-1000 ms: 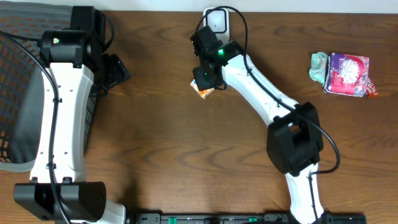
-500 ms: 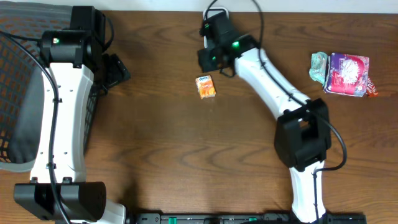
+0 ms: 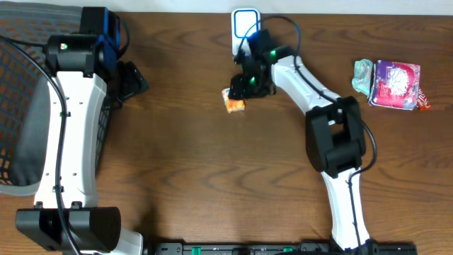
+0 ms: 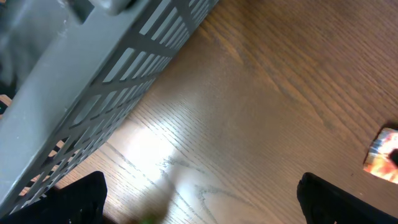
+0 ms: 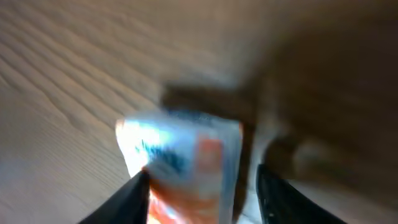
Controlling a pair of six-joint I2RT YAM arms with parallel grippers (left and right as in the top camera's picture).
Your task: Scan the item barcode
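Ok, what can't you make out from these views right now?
Barcode: shown in no view; the packet is tiny overhead and blurred in the right wrist view.
Grip: the right end effector flanks the packet, but blur hides any contact; overhead, the arm covers it.
Left wrist view: the packet is cut off by the right edge.
The white device is partly behind the arm overhead.

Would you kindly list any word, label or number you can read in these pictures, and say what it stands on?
No text can be read anywhere.
Orange packet: blue print on its face, too blurred to read.
Purple packet: printed pattern, too small to read.
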